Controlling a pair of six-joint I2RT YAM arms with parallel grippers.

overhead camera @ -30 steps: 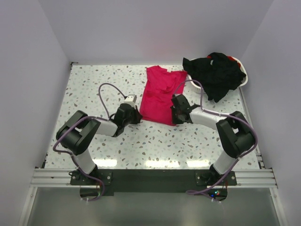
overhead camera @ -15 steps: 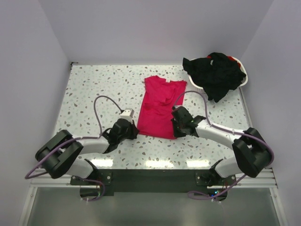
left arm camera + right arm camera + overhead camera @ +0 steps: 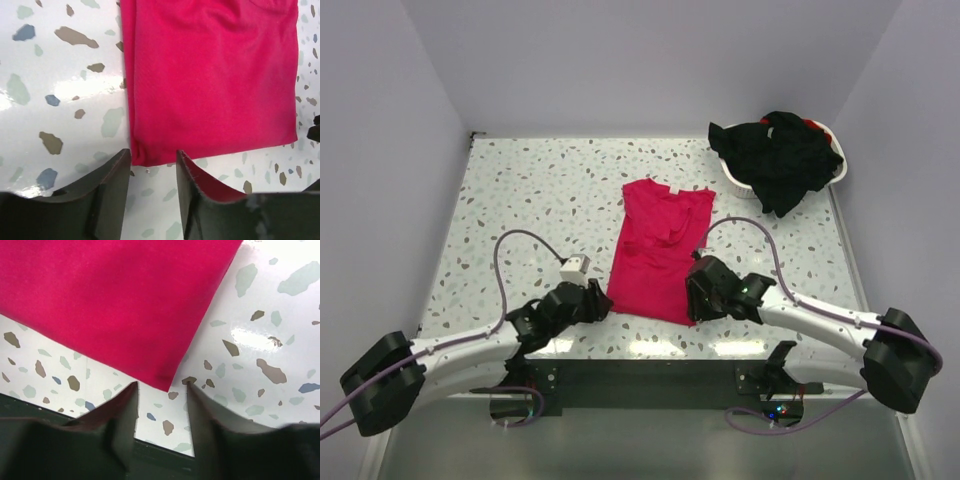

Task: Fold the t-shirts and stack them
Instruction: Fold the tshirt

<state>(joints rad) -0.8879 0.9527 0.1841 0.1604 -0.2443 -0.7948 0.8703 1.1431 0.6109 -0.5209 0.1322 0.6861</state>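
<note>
Where red t-shirt (image 3: pixel 655 255) ends, left hand (image 3: pixel 152 160), right hand (image 3: pixel 161 387), one per corner.

The pinkish-red t-shirt (image 3: pixel 655 260) is soft, matt, finely knit cloth. The desk (image 3: pixel 520 190) is smooth, glossy and speckled; the jaws are matt black.

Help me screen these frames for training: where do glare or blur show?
Top external: sharp throughout, with bright reflections on the table near the arm bases. Left wrist: glare on the table at the picture's left; red t-shirt crisp, jaws dark and soft. Right wrist: one strong glare spot right of the t-shirt, jaws dark and blurred.
</note>
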